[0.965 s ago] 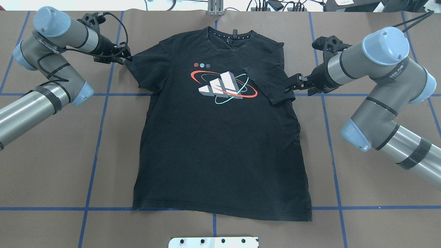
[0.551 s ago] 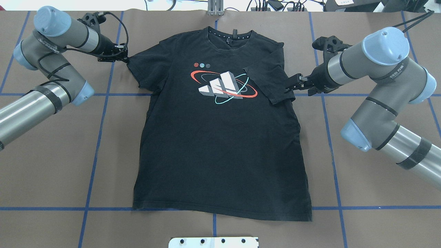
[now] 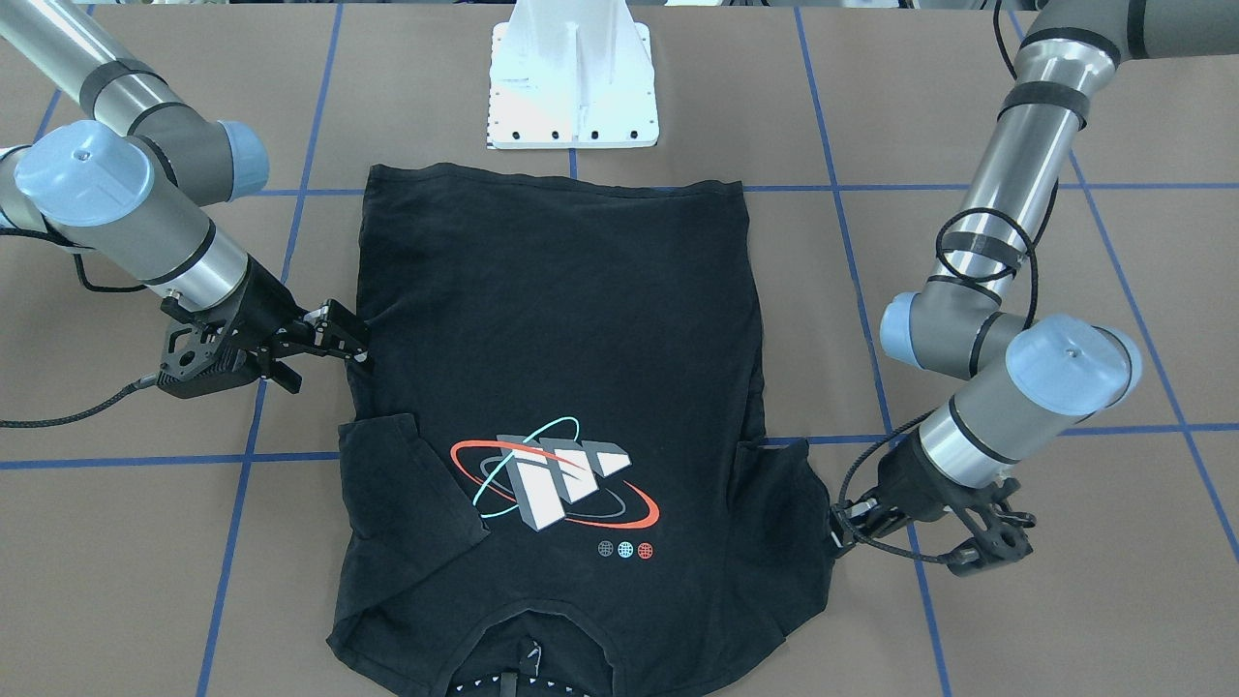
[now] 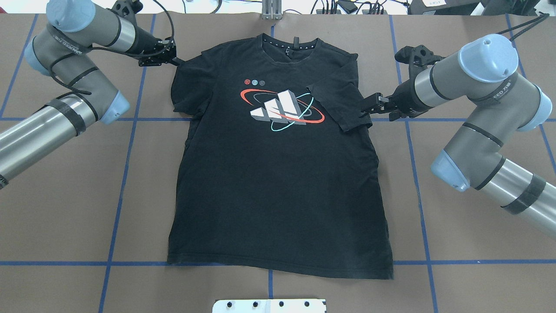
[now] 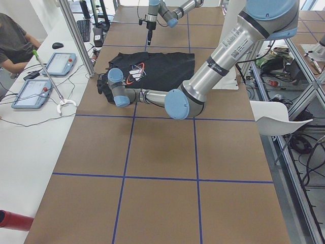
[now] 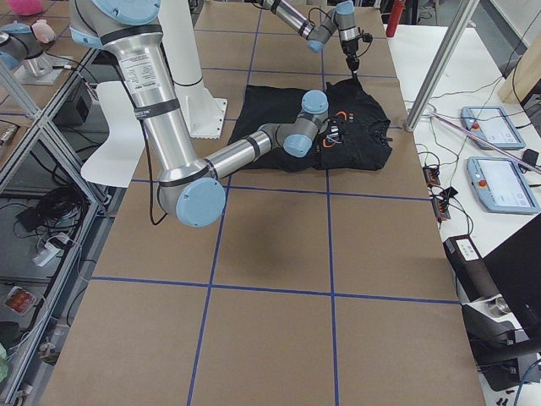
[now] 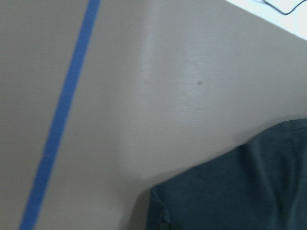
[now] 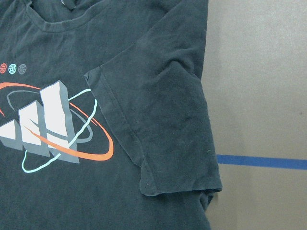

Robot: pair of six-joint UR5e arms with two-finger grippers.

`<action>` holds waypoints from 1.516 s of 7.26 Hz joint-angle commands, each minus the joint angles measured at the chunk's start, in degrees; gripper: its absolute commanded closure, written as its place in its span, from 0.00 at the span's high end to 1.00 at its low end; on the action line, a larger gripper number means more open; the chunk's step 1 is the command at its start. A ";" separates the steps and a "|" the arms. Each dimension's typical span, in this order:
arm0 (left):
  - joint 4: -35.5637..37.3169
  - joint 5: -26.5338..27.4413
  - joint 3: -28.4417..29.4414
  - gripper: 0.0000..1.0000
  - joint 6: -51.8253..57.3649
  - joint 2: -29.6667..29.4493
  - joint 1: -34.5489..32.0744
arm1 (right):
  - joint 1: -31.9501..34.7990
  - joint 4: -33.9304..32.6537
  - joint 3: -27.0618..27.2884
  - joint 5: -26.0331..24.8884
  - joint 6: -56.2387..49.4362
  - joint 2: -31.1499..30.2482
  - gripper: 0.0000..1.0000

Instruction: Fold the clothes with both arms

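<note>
Overhead exterior | right pincer (image 4: 364, 108) apart beside T-shirt (image 4: 278, 187) sleeve | left pincer (image 4: 174, 60): cannot tell, tips lost against cloth

The overhead view looks forward and down from behind the robot, with the whole T-shirt (image 4: 278, 182) in view and the white pedestal (image 4: 269, 305) at its bottom edge. The front-facing view looks steeply down from across the table (image 3: 900, 87), so both share the shirt, turned end for end. The side views look along the table from its ends, far off, one past the near left arm (image 5: 223, 56), the other past the near right arm (image 6: 148, 101). The wrist views sit close: the right over the folded sleeve (image 8: 163, 110) and graphic (image 8: 43, 120), the left over a shirt edge and a blue tape line (image 7: 62, 120).
</note>
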 commanded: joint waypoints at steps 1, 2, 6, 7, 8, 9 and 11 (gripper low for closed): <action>5.55 0.39 -5.58 0.00 -8.91 -3.47 3.43 | 0.05 0.00 -0.01 0.47 -0.09 -0.01 1.00; 5.66 0.74 -4.89 0.00 -11.12 -4.72 5.03 | 0.05 0.00 -0.19 0.47 -0.09 -0.10 1.00; 5.31 8.92 -2.07 0.00 -11.93 -6.75 7.07 | -0.13 0.00 -0.45 0.12 0.00 -0.19 1.00; 5.39 9.70 -2.07 0.29 -12.02 -6.93 7.15 | -0.13 -0.09 -0.54 0.03 0.09 -0.19 1.00; 5.40 9.80 -2.42 0.83 -12.28 -7.19 7.15 | -0.13 -0.09 -0.45 -0.06 0.17 -0.28 1.00; 5.57 9.19 -4.34 0.91 -12.19 -6.84 7.33 | -0.13 0.00 -0.11 -0.06 1.83 -0.28 1.00; 5.66 9.10 -14.31 0.92 -12.37 -1.52 7.59 | -1.78 -0.09 2.60 -3.72 17.84 -1.23 1.00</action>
